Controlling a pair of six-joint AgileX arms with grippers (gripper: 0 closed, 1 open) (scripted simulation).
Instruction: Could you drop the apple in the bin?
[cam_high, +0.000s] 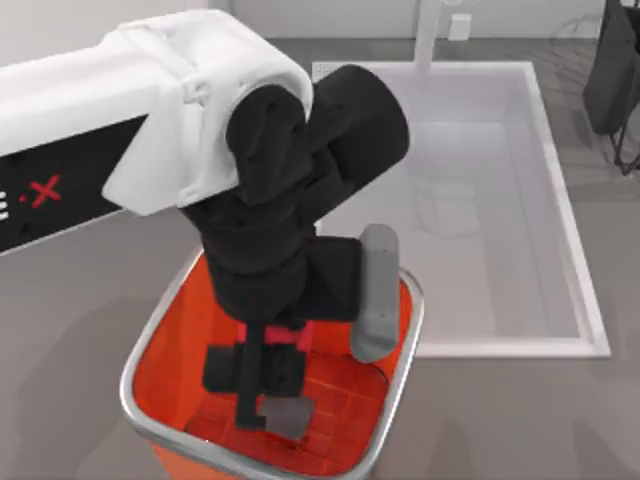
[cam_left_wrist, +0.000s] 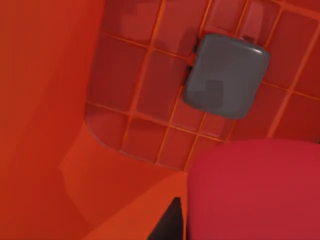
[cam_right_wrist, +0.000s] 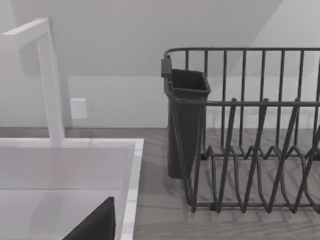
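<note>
Tool of the left arm (cam_high: 262, 385) hangs inside the mouth of the bin (cam_high: 400, 340), pointed down toward the gridded floor, and it is pinching the apple (cam_high: 283, 335), whose red shows between the dark fingers in the top view. From the left wrist view the apple (cam_left_wrist: 255, 190) bulges large and close under the camera, with the bin's orange wall (cam_left_wrist: 40, 115) to one side and the grey centre square (cam_left_wrist: 226, 76) on the floor beyond it. Holding the fruit this low, below the silver rim rather than above it, looks deliberate to me: a round thing let go from height could bounce or roll off the edge, whereas here the walls surround the tool and will catch it. The fruit sits roughly over the middle of the floor, near the grey square, so a release should land it well clear of the sides. I judge the carry finished and the release the only step left; the apple is not yet dropped.

Beyond the tool, on the far side of the rim, lies the white sink basin (cam_high: 500, 200). The right arm stays parked away near the dish rack (cam_right_wrist: 250, 135) and the tap (cam_right_wrist: 47, 85); whether its own tool is spread or closed I cannot tell.
</note>
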